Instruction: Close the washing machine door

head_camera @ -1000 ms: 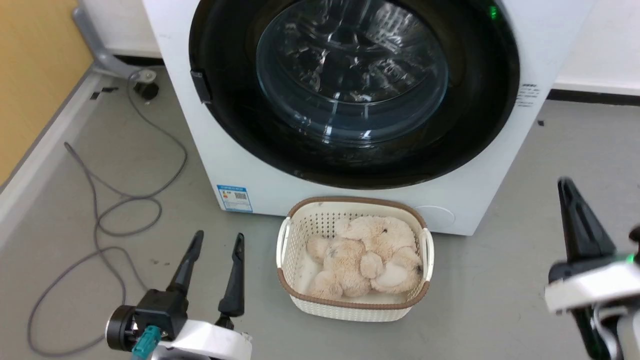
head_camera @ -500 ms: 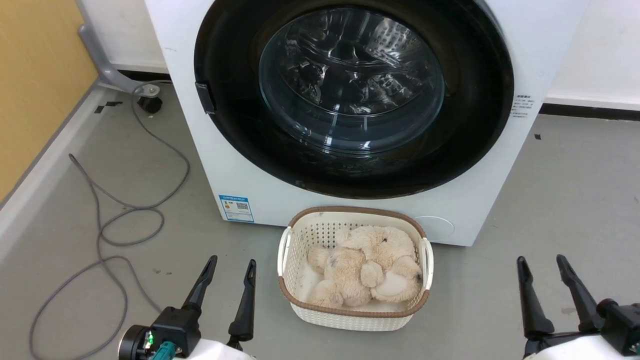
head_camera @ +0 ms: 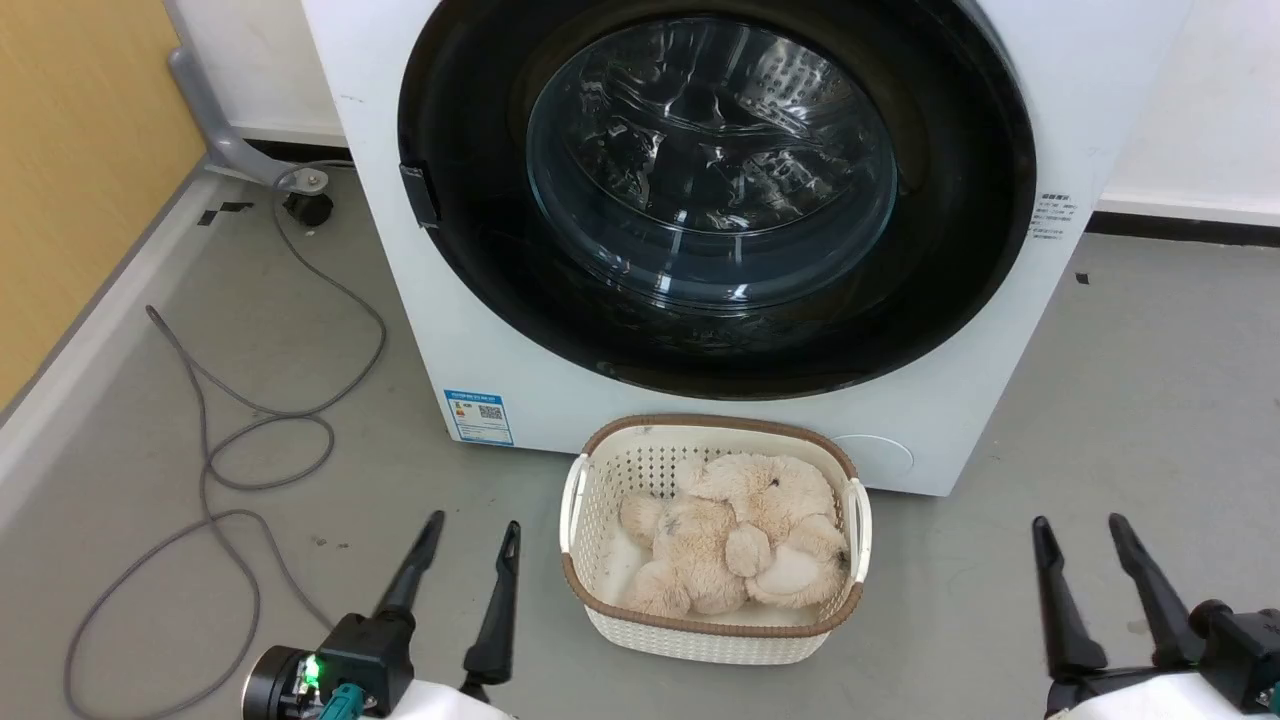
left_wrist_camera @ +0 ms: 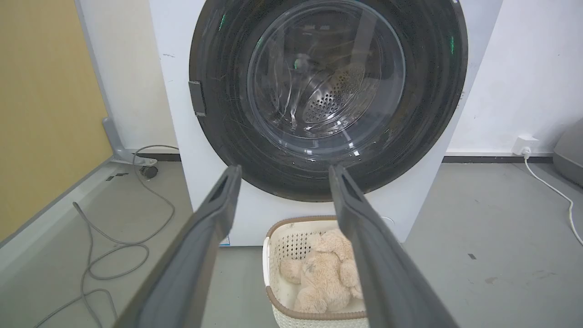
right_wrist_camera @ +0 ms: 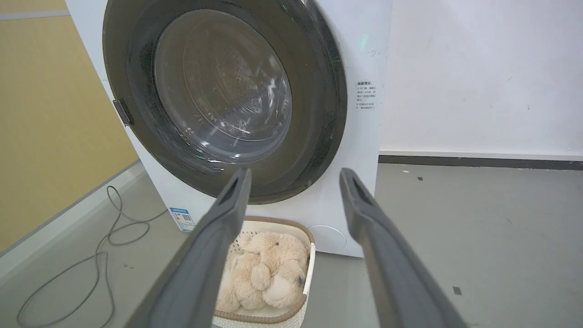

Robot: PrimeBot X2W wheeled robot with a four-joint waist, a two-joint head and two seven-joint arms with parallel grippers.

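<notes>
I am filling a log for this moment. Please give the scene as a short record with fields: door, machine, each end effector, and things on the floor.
door: round, black rim, clear glass; lies flush in the machine front, looks shut
machine: white front-loader, blue sticker low on its front
left end effector: open, empty, apart from the door
right end effector: open, empty, apart from the door
basket: white, on the floor in front of the machine
toy: beige plush, lying in the basket
cable: grey, looped on the floor left of the machine
</notes>
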